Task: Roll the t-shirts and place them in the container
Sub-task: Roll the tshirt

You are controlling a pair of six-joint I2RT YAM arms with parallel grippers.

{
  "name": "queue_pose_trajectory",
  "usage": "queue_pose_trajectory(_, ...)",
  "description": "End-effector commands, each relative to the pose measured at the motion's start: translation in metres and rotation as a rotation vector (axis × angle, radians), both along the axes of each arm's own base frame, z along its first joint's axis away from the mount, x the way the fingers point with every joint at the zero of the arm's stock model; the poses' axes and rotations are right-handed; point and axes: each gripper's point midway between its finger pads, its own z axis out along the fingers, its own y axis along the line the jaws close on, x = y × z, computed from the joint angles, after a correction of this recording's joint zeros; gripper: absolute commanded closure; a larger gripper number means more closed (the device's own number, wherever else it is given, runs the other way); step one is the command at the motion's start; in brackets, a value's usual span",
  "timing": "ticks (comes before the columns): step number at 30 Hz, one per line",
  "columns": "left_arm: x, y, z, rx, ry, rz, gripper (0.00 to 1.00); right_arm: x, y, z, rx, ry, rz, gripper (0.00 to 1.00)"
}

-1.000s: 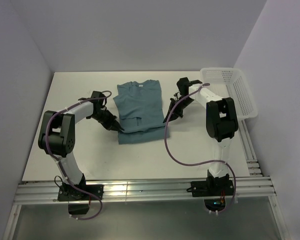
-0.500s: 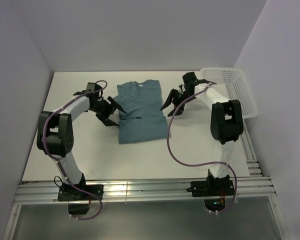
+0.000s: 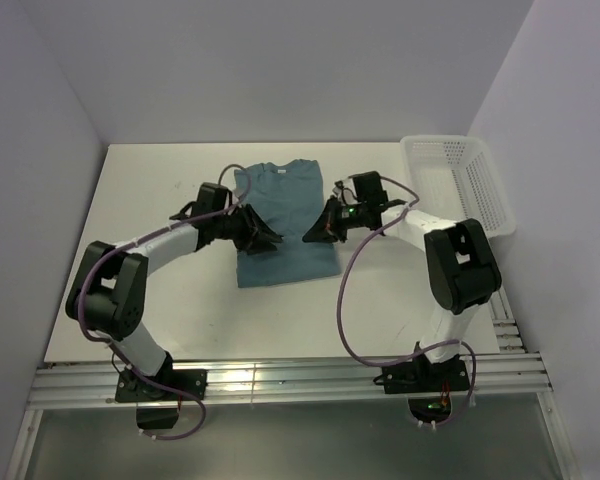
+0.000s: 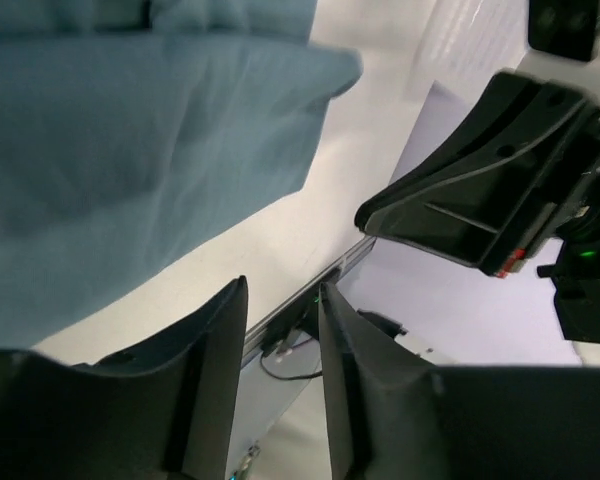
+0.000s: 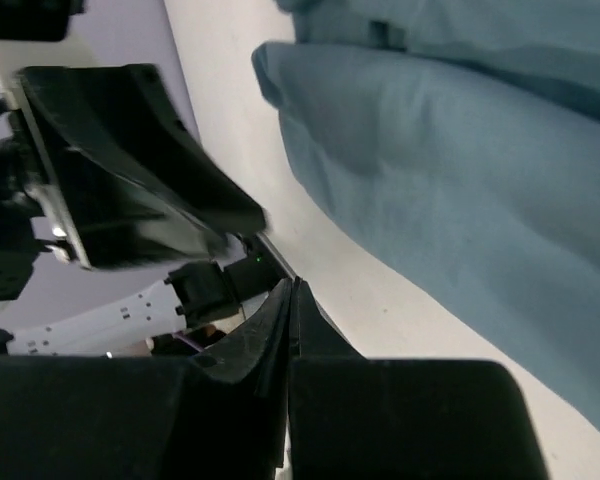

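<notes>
A second ago both of my arms were at the folded-up hem of the teal-blue t-shirt (image 3: pixel 280 222), the left fingers (image 3: pixel 265 236) at its left corner and the right fingers (image 3: pixel 315 232) beside its right edge; both sets then opened, lifted off and drew back to the sides, and both have since swung inward, so they now face each other over the middle of the garment. The left fingers stand partly apart with nothing between them, as the left wrist view shows bare bench (image 3: pixel 160 200) through the gap. The right fingers are clenched tip to tip on nothing, hanging just above the cloth. The t-shirt lies released on the bench between the arms, folded lengthwise into a narrow panel, collar at the far end and hem folded up across the middle; the bunched fold seen at the hem a second ago has flattened. Judgement: the lengthwise fold is done and no rolling has begun, so this reads as a reposition between steps, and the next grip should take one short end with both sets of fingers. The white mesh basket (image 3: pixel 480 190) sits well apart at the far right. No brand, label or print is legible on the cloth, the basket or the arms; only a small green indicator light shows on the right wrist
</notes>
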Motion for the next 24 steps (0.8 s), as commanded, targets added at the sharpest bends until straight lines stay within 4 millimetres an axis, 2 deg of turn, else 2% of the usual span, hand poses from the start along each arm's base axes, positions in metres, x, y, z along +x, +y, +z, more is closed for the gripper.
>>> queue_pose_trajectory(1, 0.004, -0.019, 0.005, -0.098, -0.109, -0.022, 0.63, 0.007, 0.034, 0.019, 0.125, -0.126, 0.054, 1.0)
queue_pose_trajectory(2, 0.003, -0.019, -0.003, -0.096, -0.107, -0.02, 0.64, 0.01, 0.04, 0.019, 0.143, -0.149, 0.061, 1.0)
queue_pose_trajectory(3, 0.005, -0.02, -0.003, -0.107, -0.143, -0.021, 0.66, 0.009, 0.046, 0.007, 0.146, -0.111, 0.059, 1.0)
queue_pose_trajectory(5, 0.003, -0.013, -0.029, -0.06, -0.124, 0.0, 0.67, 0.015, 0.049, -0.005, 0.156, -0.118, 0.049, 1.0)
queue_pose_trajectory(6, 0.006, -0.011, -0.034, -0.059, -0.145, 0.005, 0.67, 0.018, 0.048, -0.022, 0.144, -0.076, 0.038, 1.0)
queue_pose_trajectory(7, 0.004, -0.004, -0.046, -0.055, -0.132, 0.022, 0.67, 0.023, 0.047, -0.029, 0.137, -0.067, 0.031, 1.0)
queue_pose_trajectory(8, 0.003, -0.001, -0.058, -0.058, -0.113, 0.029, 0.67, 0.027, 0.045, -0.036, 0.134, -0.047, 0.025, 1.0)
queue_pose_trajectory(9, 0.009, 0.0, -0.057, -0.089, -0.142, 0.043, 0.67, 0.029, 0.042, -0.056, 0.119, -0.008, 0.019, 1.0)
queue_pose_trajectory(11, 0.005, 0.013, -0.08, -0.11, -0.085, 0.069, 0.69, 0.038, 0.032, -0.077, 0.076, 0.025, -0.008, 1.0)
queue_pose_trajectory(12, 0.008, 0.017, -0.081, -0.13, -0.076, 0.097, 0.71, 0.038, 0.027, -0.095, 0.041, 0.039, -0.01, 1.0)
queue_pose_trajectory(15, 0.012, 0.031, -0.086, -0.165, -0.076, 0.16, 0.69, 0.039, 0.009, -0.124, -0.003, 0.109, -0.068, 1.0)
queue_pose_trajectory(17, 0.015, 0.036, -0.091, -0.15, -0.058, 0.175, 0.68, 0.046, -0.002, -0.128, -0.002, 0.118, -0.111, 1.0)
queue_pose_trajectory(19, 0.02, 0.036, -0.085, -0.159, -0.069, 0.176, 0.68, 0.051, -0.004, -0.121, 0.012, 0.119, -0.12, 1.0)
queue_pose_trajectory(21, 0.022, 0.035, -0.075, -0.164, -0.081, 0.171, 0.67, 0.059, -0.002, -0.101, 0.025, 0.07, -0.113, 1.0)
queue_pose_trajectory(22, 0.032, 0.035, -0.058, -0.158, -0.131, 0.174, 0.68, 0.059, -0.001, -0.093, 0.031, 0.068, -0.105, 1.0)
queue_pose_trajectory(23, 0.027, 0.038, -0.063, -0.103, -0.1, 0.162, 0.67, 0.061, -0.001, -0.075, 0.038, 0.021, -0.096, 1.0)
queue_pose_trajectory(24, 0.029, 0.039, -0.056, -0.08, -0.117, 0.156, 0.66, 0.063, -0.001, -0.065, 0.038, -0.001, -0.094, 0.99)
